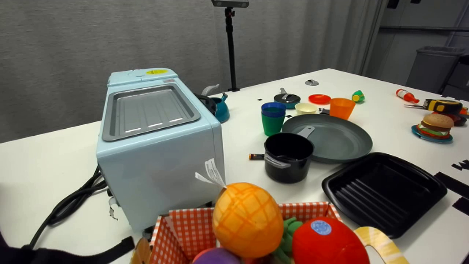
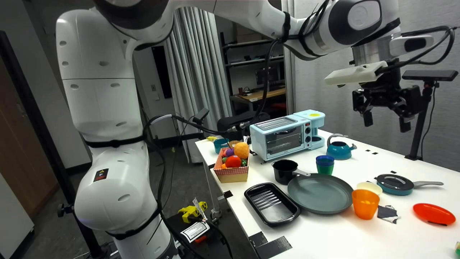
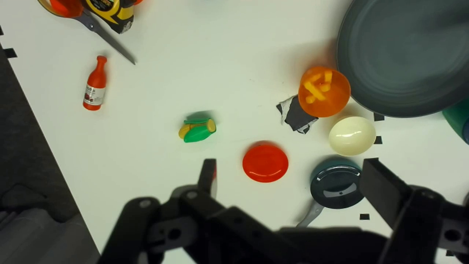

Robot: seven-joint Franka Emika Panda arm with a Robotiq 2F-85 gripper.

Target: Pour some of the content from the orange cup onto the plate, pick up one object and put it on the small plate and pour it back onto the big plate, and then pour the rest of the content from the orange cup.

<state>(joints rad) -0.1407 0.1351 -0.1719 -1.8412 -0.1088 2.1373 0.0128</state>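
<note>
– What's the big plate like?
– Wide, round and dark grey, smooth and dull, with a shallow rim. It lies flat on the white bench.
– And its neighbours?
– A deep black pot just beside it, the grey handle pointing toward the plate. Then a black rectangular tray with straight ridges along its floor; whether tray and plate touch, I can't tell. Near the plate too, a smooth blue cup nested in a green cup.
– Anything with a shine?
– The small bowl, round and pale yellow, glossy inside, close to the big plate. Farther off from it lies a shallow red dish, shiny too. A torn black scrap sits near the big plate, ragged and pale at the edges.
– Where's the orange cup?
– Upright at the big plate's edge, so close that I can't say if they touch. Plain, bright orange, smooth-walled, flaring toward the mouth.
– What's in it?
– Yellow pieces: short, blocky sticks lying at odd angles in a loose heap, seen from above in the wrist view.
– And the jaws?
– Spread wide, hanging in the air well apart from the big plate; black and angular, with blunt tips.
</note>
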